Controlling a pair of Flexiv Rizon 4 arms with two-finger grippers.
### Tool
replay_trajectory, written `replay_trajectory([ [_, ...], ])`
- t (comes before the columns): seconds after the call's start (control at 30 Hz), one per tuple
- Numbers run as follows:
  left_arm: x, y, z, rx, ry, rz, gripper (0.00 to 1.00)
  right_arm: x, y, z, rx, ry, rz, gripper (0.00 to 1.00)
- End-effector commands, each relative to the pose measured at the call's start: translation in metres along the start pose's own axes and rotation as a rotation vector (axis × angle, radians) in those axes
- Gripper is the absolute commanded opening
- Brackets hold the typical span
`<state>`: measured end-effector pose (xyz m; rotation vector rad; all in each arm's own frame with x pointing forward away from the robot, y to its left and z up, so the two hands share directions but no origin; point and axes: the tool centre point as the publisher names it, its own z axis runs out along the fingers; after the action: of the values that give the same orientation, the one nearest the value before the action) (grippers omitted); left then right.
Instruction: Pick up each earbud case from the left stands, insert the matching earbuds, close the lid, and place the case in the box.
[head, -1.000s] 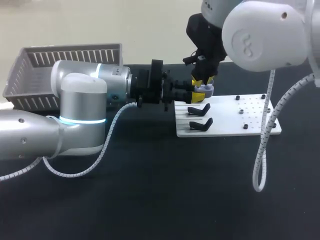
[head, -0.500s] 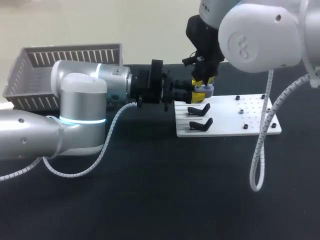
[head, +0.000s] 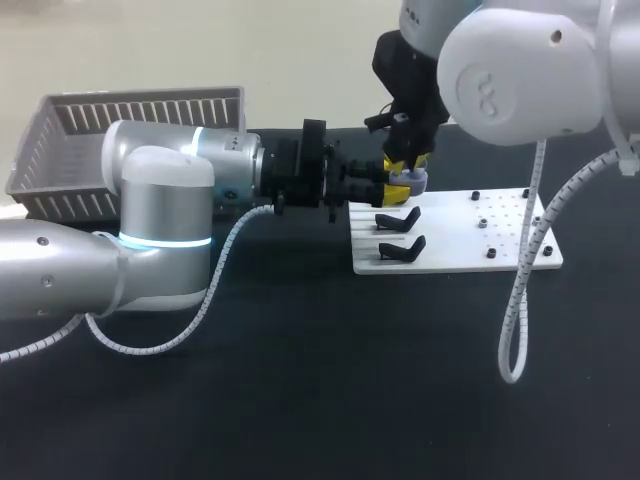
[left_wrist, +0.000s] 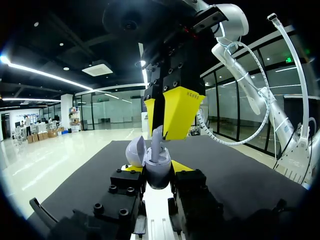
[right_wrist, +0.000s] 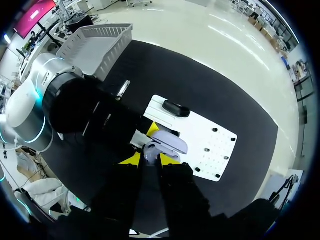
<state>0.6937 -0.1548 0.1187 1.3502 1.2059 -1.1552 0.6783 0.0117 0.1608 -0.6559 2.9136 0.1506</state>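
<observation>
The grey slatted box stands at the far left of the black table, well apart from the grippers. The left arm lies across the table from the left.

The left gripper is closed on the lavender earbud case, with 1 finger against each side of the body. The case sits upright between the yellow tips. Its lid is open and tipped back beside the body.

The right gripper comes down from directly above the case, fingers pointing down. They are drawn close together and pinch 1 earbud by its stem. The earbud's lower end is in the open body of the case.

The held case is at the back left corner of the white plate. Whether it touches the plate cannot be told. 2 black stands sit on the plate's left part, just in front of the case.
</observation>
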Motion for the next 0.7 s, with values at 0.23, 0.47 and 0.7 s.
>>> replay_trajectory([
  [0.23, 0.0006, -0.0018, -0.0002, -0.006, -0.003, 0.003, 0.00, -0.0023, 0.0002, 0.0044, -0.005, 0.001, -0.007, 0.00],
  [0.47, 0.0006, -0.0018, -0.0002, -0.006, -0.003, 0.003, 0.00, -0.0027, 0.0013, 0.0078, -0.011, 0.013, -0.021, 0.00],
  [0.7, 0.0006, -0.0018, -0.0002, -0.006, -0.003, 0.003, 0.00, -0.0016, 0.0019, 0.0088, -0.009, 0.018, -0.029, 0.40],
])
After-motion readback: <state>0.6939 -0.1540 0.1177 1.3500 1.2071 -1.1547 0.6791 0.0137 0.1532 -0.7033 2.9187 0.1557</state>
